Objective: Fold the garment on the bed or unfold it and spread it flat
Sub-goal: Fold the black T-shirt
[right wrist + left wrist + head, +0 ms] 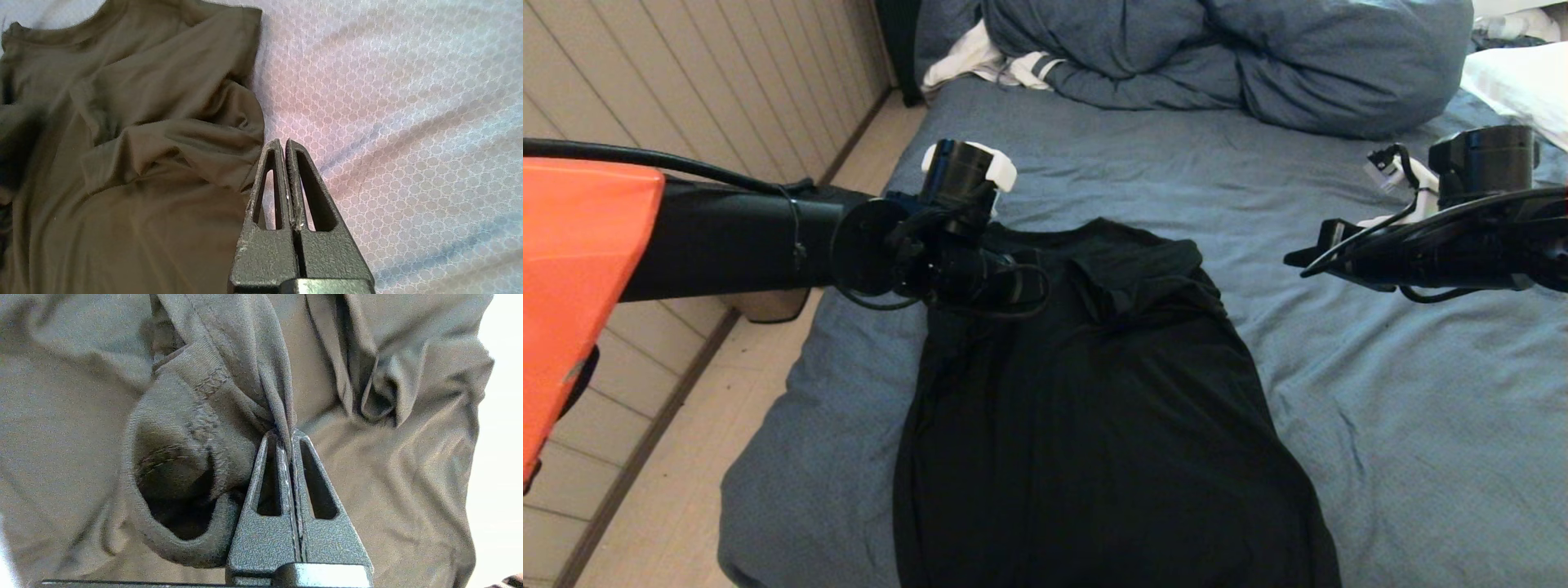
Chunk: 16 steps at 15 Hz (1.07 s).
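Note:
The garment (1111,408), a black T-shirt with its plain side up, lies lengthwise on the bed (1380,408), its top end rumpled. My left arm (956,237) reaches in from the left over the shirt's top left corner. In the left wrist view my left gripper (286,435) is shut on a pinched fold of the garment (408,465), right beside a sleeve opening (175,490). My right gripper (1307,257) hovers to the right of the shirt. It is shut with nothing in it (282,141), over the blue sheet (388,122) just beside the garment's (122,163) edge.
A bulky blue duvet (1258,57) is heaped at the head of the bed, with a white stripe-cuffed cloth (996,65) at its left and a white pillow (1519,82) at the far right. A panelled wall (686,82) and a floor strip (727,425) run along the bed's left edge.

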Motion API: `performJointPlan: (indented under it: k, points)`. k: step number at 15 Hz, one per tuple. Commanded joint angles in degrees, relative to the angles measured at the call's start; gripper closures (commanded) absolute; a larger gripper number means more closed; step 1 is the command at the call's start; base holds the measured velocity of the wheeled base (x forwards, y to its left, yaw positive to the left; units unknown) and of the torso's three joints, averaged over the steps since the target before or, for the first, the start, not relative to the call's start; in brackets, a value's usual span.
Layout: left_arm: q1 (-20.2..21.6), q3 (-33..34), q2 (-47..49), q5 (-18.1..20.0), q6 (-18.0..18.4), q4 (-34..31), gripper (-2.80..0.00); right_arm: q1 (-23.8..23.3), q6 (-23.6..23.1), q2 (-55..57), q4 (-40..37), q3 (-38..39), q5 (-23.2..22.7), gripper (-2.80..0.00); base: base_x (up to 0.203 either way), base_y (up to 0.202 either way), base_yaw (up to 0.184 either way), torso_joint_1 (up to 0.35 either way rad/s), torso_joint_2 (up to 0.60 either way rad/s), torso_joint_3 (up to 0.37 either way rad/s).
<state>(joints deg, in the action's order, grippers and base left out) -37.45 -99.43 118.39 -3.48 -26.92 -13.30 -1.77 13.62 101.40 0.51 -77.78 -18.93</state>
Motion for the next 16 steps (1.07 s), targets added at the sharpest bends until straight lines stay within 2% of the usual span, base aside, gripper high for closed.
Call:
performJointPlan:
  k: [1, 6, 9, 10, 16]
  points:
    - [-0.34, -0.70, 2.88, -0.78, -0.24, -0.06, 0.00, -0.14, 0.09, 0.91, -0.07, -0.10, -0.23, 0.00, 0.000, 0.000, 0.000, 0.000, 0.00, 0.000]
    - [-1.17, -1.28, 3.76, -5.76, 1.11, -1.82, 0.00, -0.07, 0.01, 0.65, 0.02, -0.01, -0.14, 0.00, 0.000, 0.000, 0.000, 0.000, 0.00, 0.000]
    - [-1.30, -4.39, 3.29, -6.71, 0.86, -3.26, 0.00, 0.02, 0.01, 0.91, 0.02, 0.01, -0.14, 0.00, 0.000, 0.000, 0.000, 0.000, 0.00, 0.000]
    - [-1.31, -4.53, 3.34, -6.79, 1.23, -3.40, -2.80, 0.02, 0.01, 0.91, 0.01, -0.10, -0.14, 0.00, 0.000, 0.000, 0.000, 0.000, 0.00, 0.000]
    - [-3.18, -5.93, 2.25, -6.45, 0.59, -2.66, -2.80, -0.16, -0.08, 0.65, 0.01, 0.26, -0.14, 0.00, 0.000, 0.000, 0.000, 0.000, 0.00, 0.000]
